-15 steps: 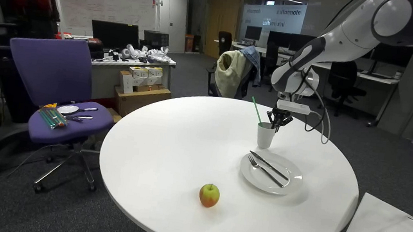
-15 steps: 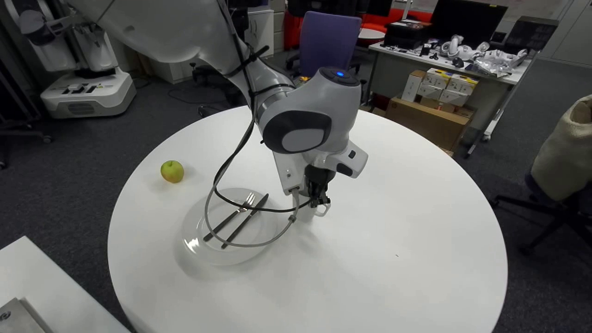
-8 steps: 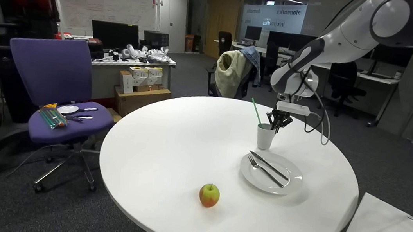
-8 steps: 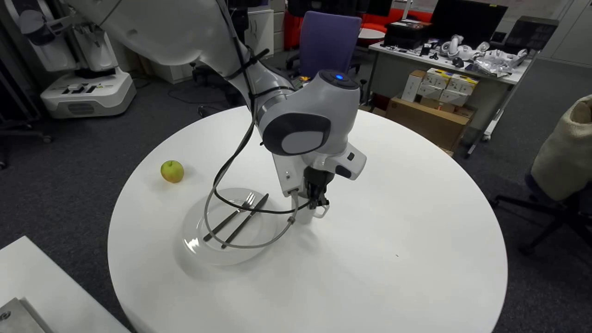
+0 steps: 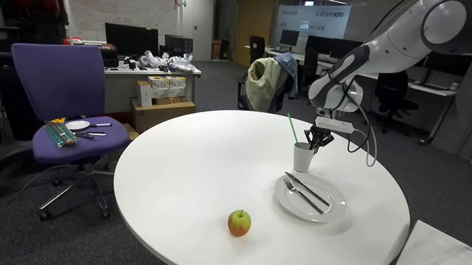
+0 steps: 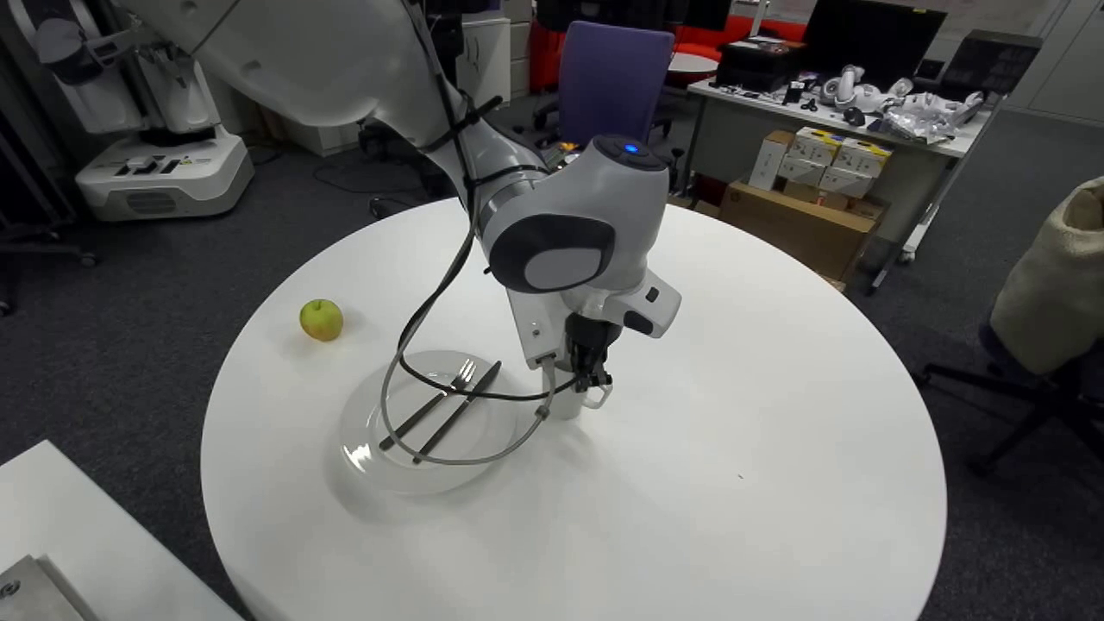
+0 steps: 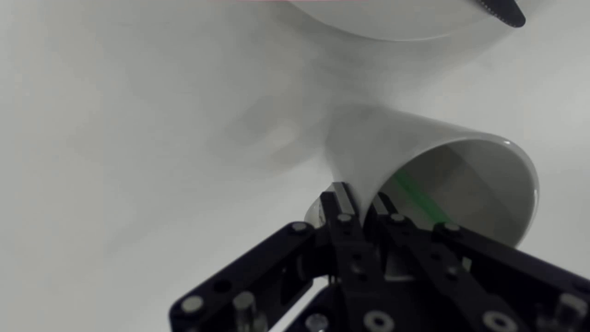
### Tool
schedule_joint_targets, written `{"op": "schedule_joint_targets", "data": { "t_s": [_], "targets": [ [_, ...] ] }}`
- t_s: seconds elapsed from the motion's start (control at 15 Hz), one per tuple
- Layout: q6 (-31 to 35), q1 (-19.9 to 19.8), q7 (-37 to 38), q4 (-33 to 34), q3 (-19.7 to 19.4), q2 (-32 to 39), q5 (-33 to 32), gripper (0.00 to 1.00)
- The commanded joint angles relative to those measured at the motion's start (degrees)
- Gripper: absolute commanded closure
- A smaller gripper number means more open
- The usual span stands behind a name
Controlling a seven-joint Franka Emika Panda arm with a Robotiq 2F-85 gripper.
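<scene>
1. Jaws: almost fully drawn together, parted only by what they pinch, namely the wall of the white cup (image 5: pixel 302 159) at its rim; the wrist view shows one side inside the cup, the opposite side outside, next to the handle (image 7: pixel 314 213)
2. Cup, position: at the tabletop (image 5: pixel 194 181), just beside the plate (image 5: pixel 328 189); whether the base touches the surface cannot be told
3. Cup, attitude: mouth upward, long axis close to vertical, handle reaching out on the side roughly opposite the plate
4. Green straw, one (image 5: pixel 293 128): standing in the cup, long axis slanted, upper end leaning away from the jaws
5. Cutlery: one fork (image 5: pixel 303 196) and one knife (image 5: pixel 308 189) lying side by side on the plate, tines and blade tip pointing the same way, the knife nearer the cup
6. Apple (image 5: pixel 239 223): visible in both exterior views, well apart from the cup
7. Count: one cup, one plate, one apple
</scene>
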Motion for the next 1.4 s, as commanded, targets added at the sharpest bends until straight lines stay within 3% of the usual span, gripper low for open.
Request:
{"op": "schedule_joint_targets", "data": {
  "t_s": [0.0, 0.53, 0.73, 1.0, 1.27, 1.33],
  "targets": [
    [0.4, -0.3, -1.1, 0.7, 0.3, -0.5, 0.1, 0.69],
    [1.5, -0.3, -1.5, -0.7, 0.2, -2.6, 0.2, 0.16],
    [3.1, -0.2, -2.0, -2.0, 0.1, -5.1, 0.0, 0.14],
    [3.2, 0.8, -1.6, -3.6, -0.5, -9.0, -1.6, 0.27],
    [3.5, 3.4, -1.6, -10.1, -1.0, -15.4, -5.7, 0.12],
    [4.0, 4.1, -2.1, -12.3, -0.8, -17.1, -6.8, 0.14]
  ]
}}
